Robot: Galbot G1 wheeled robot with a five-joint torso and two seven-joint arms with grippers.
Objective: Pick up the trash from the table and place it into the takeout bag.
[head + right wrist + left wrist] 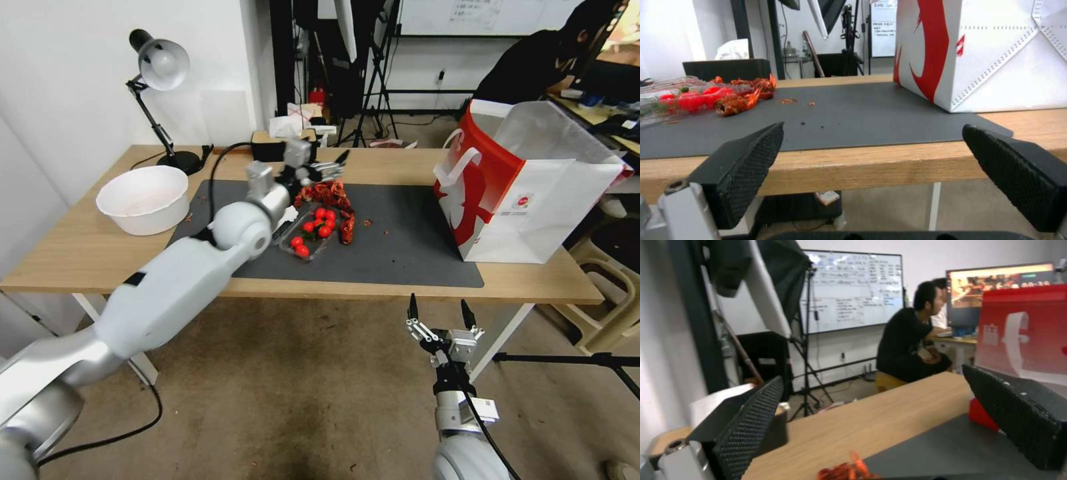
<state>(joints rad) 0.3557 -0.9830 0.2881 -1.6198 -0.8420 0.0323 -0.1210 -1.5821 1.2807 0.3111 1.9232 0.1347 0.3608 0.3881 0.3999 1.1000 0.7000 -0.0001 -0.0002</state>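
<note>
The left gripper [331, 167], jaws spread wide, was held above the red scraps [329, 194] beside a clear plastic tray of tomatoes [308, 234]. Rightward stood the red-and-white paper takeout bag [527, 193]. The right gripper [440, 313], wide open, was kept in front of the light-wood counter [67, 247] edge.

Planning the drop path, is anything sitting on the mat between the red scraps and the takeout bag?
Nothing sizeable. Between the red crumpled scraps beside the clear tomato tray and the red-and-white paper takeout bag, the dark grey mat holds a few tiny crumbs. The left gripper hovers over the scraps, jaws open.
</note>
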